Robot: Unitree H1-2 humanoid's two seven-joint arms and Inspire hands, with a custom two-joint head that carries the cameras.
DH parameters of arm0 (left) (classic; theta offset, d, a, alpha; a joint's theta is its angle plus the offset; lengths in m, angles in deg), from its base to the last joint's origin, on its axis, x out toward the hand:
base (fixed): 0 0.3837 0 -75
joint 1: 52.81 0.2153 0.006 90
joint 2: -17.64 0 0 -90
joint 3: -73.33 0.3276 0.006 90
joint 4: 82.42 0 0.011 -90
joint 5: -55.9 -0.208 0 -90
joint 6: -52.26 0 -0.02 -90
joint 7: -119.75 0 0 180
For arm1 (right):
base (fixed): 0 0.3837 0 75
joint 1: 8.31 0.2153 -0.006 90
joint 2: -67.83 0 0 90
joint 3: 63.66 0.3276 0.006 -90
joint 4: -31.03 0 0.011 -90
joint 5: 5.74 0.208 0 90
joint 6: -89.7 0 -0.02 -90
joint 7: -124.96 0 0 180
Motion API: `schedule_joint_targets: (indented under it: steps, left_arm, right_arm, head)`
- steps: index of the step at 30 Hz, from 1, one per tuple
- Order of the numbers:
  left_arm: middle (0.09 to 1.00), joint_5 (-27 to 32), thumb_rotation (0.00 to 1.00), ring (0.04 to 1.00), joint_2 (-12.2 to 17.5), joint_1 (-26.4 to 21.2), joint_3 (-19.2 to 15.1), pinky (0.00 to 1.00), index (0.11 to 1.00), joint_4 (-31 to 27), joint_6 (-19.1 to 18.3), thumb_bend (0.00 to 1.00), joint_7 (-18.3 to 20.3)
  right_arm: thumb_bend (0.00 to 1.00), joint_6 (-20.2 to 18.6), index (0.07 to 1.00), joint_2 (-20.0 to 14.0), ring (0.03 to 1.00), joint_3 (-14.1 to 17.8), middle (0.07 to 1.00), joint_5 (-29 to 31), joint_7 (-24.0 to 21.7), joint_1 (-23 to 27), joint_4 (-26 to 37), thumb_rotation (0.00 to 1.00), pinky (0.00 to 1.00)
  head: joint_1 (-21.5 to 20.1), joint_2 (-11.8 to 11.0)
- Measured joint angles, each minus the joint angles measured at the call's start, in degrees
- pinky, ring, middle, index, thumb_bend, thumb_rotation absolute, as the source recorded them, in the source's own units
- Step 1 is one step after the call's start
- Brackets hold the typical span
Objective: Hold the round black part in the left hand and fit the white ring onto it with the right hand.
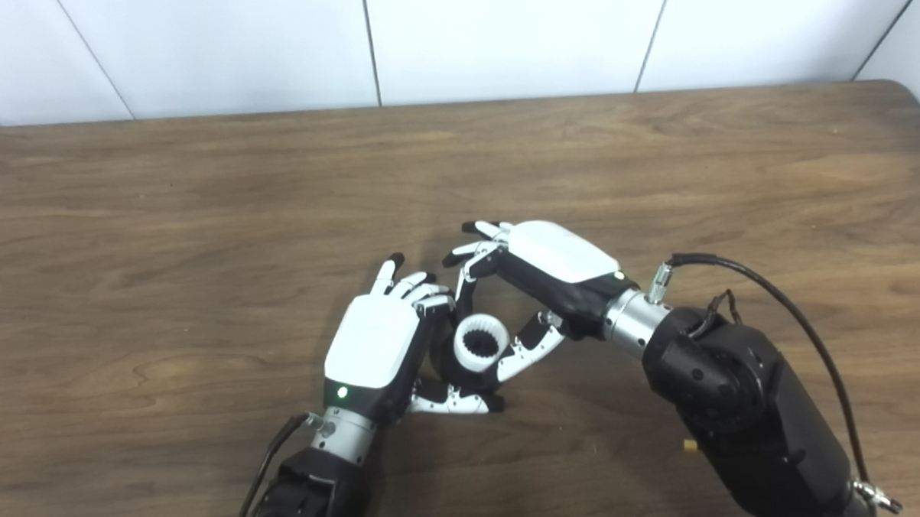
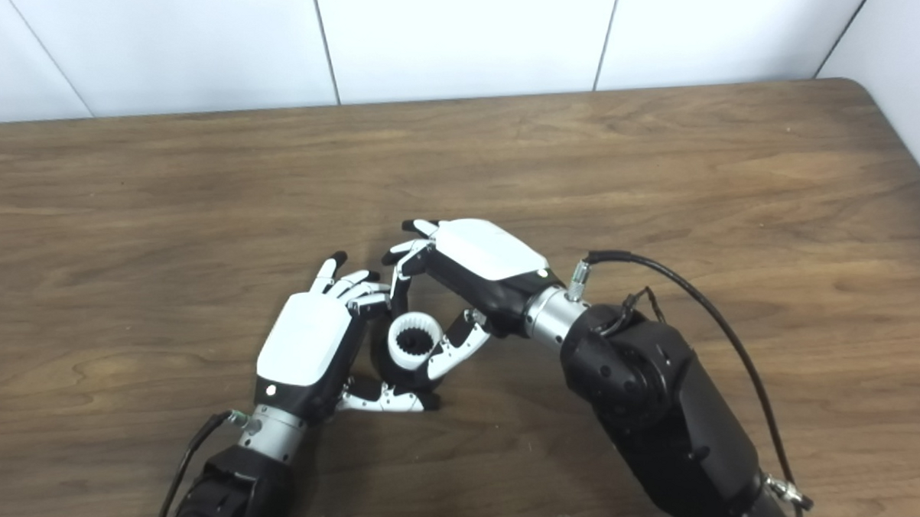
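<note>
Both arms are over the brown wood-grain table point(image 1: 202, 203), hands meeting near the front centre.

Left robot hand point(image 1: 377, 343): white back plate up, fingers curled round the round black part point(image 1: 445, 357), thumb running along the table under it. It grips that part. The part is mostly hidden between the two hands; only dark edges show beside and below the ring.

White toothed plastic ring point(image 1: 481, 348): sits on top of the black part, opening facing up toward the cameras, inner teeth visible against a dark centre. Whether it is fully seated or only resting on the part, I cannot tell.

Right robot hand point(image 1: 539, 280): comes in from the right, palm down, white back plate tilted. Its thumb point(image 1: 529, 351) touches the ring's right side, and one finger point(image 1: 465, 285) reaches down to the far edge of the ring. It pinches the ring between these. The other fingers stick out straight toward the far left, clear of the ring.

A black cable point(image 1: 795, 316) loops off the right wrist over the forearm.
</note>
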Motion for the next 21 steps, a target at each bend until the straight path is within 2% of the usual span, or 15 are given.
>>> schedule_joint_targets:
  steps: [8,21]
  left_arm:
    - [0.735,-0.28,0.06,0.85,-0.32,0.0,0.13,1.0,0.482,0.0,-0.19,0.53,0.16]
    - [0.737,-0.3,0.06,0.856,-0.44,0.0,0.34,1.0,0.483,0.0,-0.74,0.53,0.15]
  right_arm:
    - [0.52,1.51,0.483,0.09,0.976,0.26,0.838,0.07,2.53,-1.13,-1.68,0.13,1.0]
    - [0.52,1.96,0.483,0.65,0.985,0.31,0.838,0.16,3.37,-1.29,-2.21,0.13,1.0]
  head:
    - [0.35,-0.09]
    - [0.7,-0.18]
